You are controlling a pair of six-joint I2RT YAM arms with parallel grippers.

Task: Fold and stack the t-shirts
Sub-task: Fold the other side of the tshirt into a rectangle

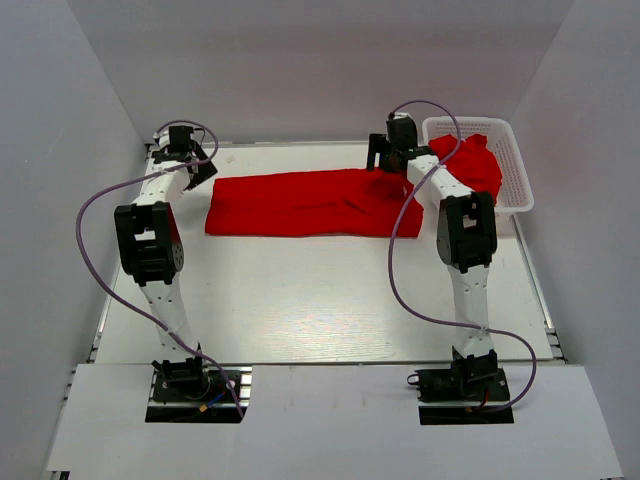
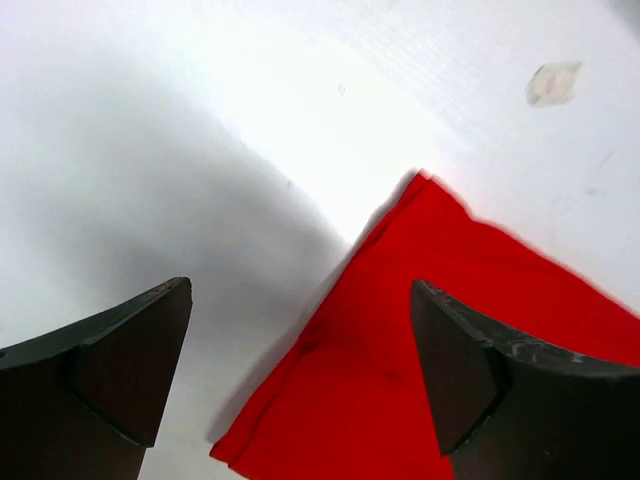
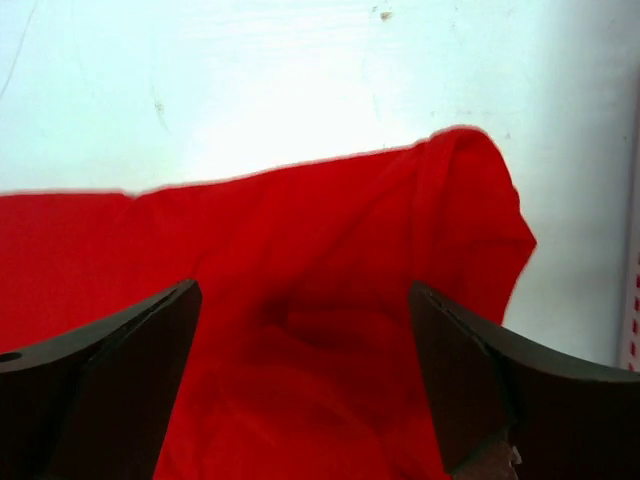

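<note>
Lying across the far half of the white table (image 1: 300, 300), a red t-shirt (image 1: 300, 203) is folded into a long flat band that runs from left to right. Its left end sits just beside the left gripper (image 2: 300, 288), whose fingers are spread wide with nothing clamped between them — the band's layered corner lies on the table below. The right gripper (image 3: 305, 288) hangs over the band's rumpled right end, likewise spread wide and holding nothing. More red fabric (image 1: 478, 165) is heaped in a white lattice basket (image 1: 513, 170) at the far right corner — how many shirts make up that heap cannot be told. A small pale patch (image 2: 553, 82) on the table near the band's left end is too blurred to read.
</note>
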